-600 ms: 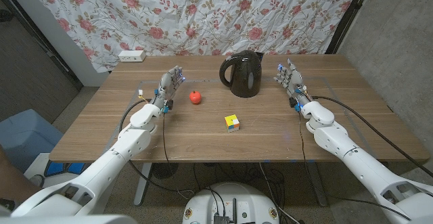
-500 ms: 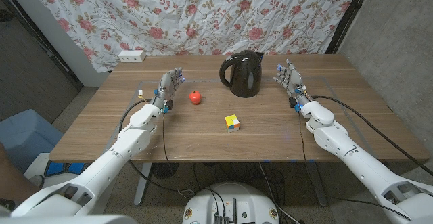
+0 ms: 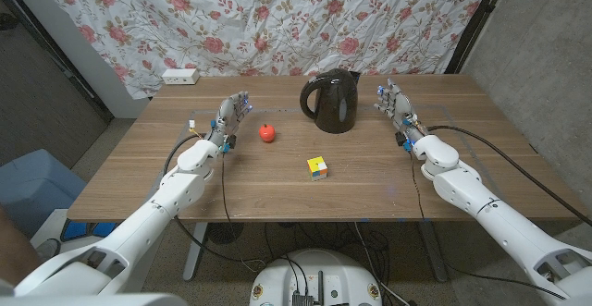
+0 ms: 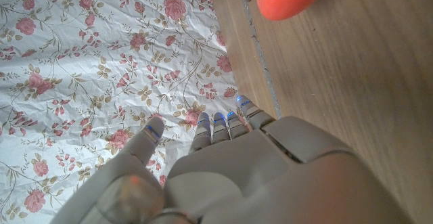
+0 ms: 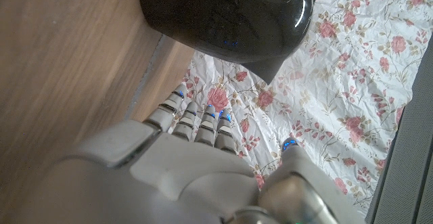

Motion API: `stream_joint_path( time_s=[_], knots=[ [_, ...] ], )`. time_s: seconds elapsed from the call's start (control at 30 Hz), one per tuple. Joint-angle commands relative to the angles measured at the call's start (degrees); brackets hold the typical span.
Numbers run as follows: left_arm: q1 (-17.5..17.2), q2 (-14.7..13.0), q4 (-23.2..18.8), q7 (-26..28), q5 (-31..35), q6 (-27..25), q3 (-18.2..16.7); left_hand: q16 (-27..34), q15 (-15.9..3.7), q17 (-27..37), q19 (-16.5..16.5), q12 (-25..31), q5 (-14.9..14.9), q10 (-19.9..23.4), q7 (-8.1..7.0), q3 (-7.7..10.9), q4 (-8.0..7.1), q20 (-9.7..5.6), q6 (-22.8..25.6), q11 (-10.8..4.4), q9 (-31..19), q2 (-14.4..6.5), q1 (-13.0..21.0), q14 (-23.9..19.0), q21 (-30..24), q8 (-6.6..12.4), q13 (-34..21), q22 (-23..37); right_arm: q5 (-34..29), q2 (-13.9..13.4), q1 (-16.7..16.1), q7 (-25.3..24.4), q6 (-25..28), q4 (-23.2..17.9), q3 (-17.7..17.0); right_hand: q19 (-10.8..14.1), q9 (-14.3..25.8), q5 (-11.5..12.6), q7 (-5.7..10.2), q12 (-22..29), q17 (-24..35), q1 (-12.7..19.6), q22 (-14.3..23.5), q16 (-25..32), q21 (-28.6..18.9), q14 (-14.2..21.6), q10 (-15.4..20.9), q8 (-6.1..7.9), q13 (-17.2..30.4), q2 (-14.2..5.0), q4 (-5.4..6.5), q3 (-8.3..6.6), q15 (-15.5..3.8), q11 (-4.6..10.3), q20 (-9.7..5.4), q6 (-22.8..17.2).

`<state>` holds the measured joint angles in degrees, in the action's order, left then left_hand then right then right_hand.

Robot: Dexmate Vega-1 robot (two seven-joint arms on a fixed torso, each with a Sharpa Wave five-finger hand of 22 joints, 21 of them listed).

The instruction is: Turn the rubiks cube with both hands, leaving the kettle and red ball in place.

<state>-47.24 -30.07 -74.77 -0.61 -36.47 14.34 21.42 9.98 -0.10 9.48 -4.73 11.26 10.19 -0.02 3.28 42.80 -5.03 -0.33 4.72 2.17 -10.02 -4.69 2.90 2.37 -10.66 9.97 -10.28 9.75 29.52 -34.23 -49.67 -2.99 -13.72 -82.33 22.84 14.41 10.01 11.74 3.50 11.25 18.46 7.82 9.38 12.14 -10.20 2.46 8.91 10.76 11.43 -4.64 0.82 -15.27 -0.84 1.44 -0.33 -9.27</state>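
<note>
Two hands flank the table (image 3: 139, 172), left hand (image 3: 227, 121) by the red ball (image 3: 267, 132), right hand (image 3: 396, 108) beside the kettle (image 3: 331, 101), fingers apart and empty, likely staged wide to approach the Rubik's cube (image 3: 317, 167) lying untouched between them, nearer the front edge.

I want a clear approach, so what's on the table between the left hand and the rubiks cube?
In the head view, the red ball sits just off the left hand, about on the straight line to the rubiks cube; otherwise bare wooden table.
</note>
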Motion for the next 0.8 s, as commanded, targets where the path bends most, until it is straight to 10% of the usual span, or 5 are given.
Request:
stream_joint_path(
  time_s=[0.03, 0.8],
  knots=[
    [0.74, 0.09, -0.53, 0.99, 0.70, -0.92, 0.39, 0.31, -0.56, 0.22, -0.08, 0.15, 0.35, 0.00, -0.25, 0.30, 0.41, -0.25, -0.06, -0.41, -0.06, -4.48, -0.20, 0.13, -0.29, 0.34, -0.13, 0.13, -6.02, -4.02, -2.46, -3.04, -0.23, -5.65, -0.05, 0.07, 0.19, 0.33, 0.27, -0.02, -0.08, 0.32, 0.14, -0.25, -0.08, 0.43, 0.09, -0.20, -0.01, 0.05, -0.36, -0.20, -0.39, -0.14, -0.75, 0.19],
    [-0.53, -0.24, -4.25, 4.47, 2.55, -1.18, 0.39, 0.39, -1.22, 0.24, -0.16, 0.25, 0.39, 0.62, -1.00, 0.30, 0.61, -0.36, 0.50, -1.27, -0.03, -4.37, -0.48, -0.45, -0.35, 0.54, -0.06, 0.11, -18.05, -10.83, -11.75, -9.44, -2.24, -15.39, -3.08, -1.38, 0.04, 0.23, 2.30, -0.63, -1.98, 1.23, 0.11, -0.14, 0.00, 2.28, -1.23, -0.81, -0.52, 0.23, -2.02, -0.90, -1.57, 1.12, -1.23, 3.36]
  ],
)
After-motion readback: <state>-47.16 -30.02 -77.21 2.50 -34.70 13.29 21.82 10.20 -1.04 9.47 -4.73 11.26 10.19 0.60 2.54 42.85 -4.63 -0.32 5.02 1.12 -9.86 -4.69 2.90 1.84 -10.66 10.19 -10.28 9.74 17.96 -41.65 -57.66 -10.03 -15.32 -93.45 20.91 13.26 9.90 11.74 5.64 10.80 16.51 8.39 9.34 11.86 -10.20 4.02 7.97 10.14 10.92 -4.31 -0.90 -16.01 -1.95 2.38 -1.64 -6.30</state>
